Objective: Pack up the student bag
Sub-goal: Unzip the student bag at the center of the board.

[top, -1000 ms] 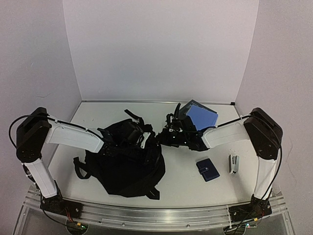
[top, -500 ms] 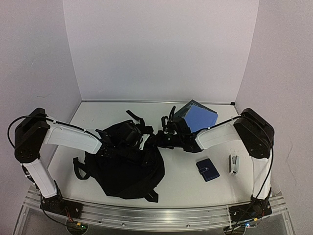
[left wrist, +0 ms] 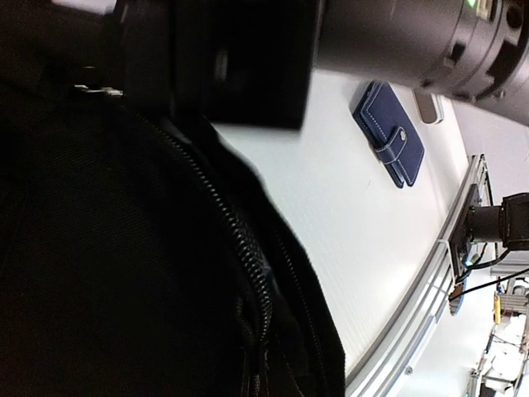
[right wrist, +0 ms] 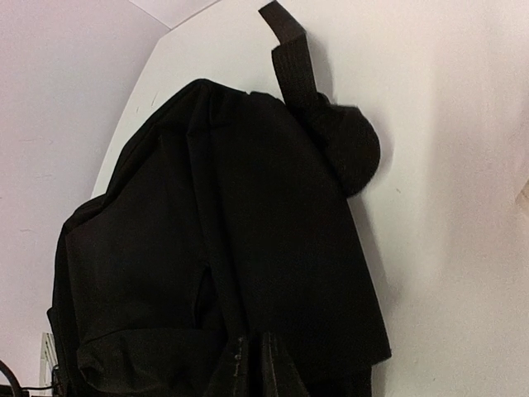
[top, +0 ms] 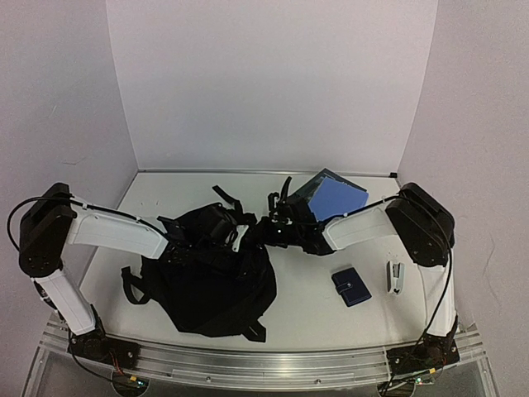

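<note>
Top external view: the student bag (top: pixel 211 277) lies slumped on the table (top: pixel 314 310), left of centre, with its straps spilling toward the back and the near-left. Both arms reach in to its upper edge. The left gripper (top: pixel 221 234) is buried in the black fabric with its jaws closed; whether cloth is pinched between them cannot be told. The right gripper (top: pixel 269 226) meets the bag's top right corner, and its dark fingers merge with the fabric, so I cannot tell how its jaws stand.

Behind the right arm (top: pixel 355 227) a blue notebook (top: pixel 337 198) lies at an angle, partly hidden by it. A blue wallet (top: pixel 351 286) lies flat on the table to the right of the bag and apart from it, with a stapler (top: pixel 396 277) just beyond, near the right arm's base.

From the left wrist, a zipper (left wrist: pixel 223 215) runs along the bag's edge. From the right wrist, one strap (right wrist: pixel 289 41) trails off the bag's far end.
</note>
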Action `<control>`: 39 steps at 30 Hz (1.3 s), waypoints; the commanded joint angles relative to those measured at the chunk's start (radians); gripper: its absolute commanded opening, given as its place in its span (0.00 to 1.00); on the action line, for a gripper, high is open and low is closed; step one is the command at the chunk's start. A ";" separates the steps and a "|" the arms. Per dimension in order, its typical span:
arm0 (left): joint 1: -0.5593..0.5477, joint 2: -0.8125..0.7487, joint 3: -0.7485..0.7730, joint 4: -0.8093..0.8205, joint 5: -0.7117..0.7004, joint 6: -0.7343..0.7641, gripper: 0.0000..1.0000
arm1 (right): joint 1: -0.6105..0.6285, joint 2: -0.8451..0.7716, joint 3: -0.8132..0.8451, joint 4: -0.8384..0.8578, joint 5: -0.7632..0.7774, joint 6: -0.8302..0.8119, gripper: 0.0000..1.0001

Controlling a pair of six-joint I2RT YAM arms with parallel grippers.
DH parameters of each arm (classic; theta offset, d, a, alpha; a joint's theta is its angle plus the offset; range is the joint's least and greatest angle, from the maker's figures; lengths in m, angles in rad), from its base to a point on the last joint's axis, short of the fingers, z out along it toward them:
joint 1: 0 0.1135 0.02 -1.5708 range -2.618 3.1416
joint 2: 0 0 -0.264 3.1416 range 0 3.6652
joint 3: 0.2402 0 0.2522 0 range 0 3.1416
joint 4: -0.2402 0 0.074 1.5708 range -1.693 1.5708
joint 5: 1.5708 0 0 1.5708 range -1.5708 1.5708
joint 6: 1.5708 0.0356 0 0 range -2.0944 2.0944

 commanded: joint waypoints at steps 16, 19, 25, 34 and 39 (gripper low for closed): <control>0.304 -0.111 0.104 -0.167 0.202 0.053 0.00 | -0.007 -0.446 -0.296 -0.123 -0.035 0.138 0.78; 0.356 -0.102 0.127 -0.180 0.261 0.077 0.00 | 0.031 -0.456 -0.345 -0.126 -0.062 0.205 0.77; 0.397 -0.079 0.168 -0.225 0.291 0.119 0.00 | 0.169 -0.426 -0.367 -0.125 -0.111 0.323 0.62; 0.412 -0.066 0.194 -0.246 0.307 0.145 0.00 | 0.217 -0.397 -0.361 -0.123 -0.081 0.364 0.57; 0.420 -0.068 0.197 -0.252 0.311 0.153 0.00 | 0.227 -0.346 -0.331 -0.123 -0.077 0.370 0.53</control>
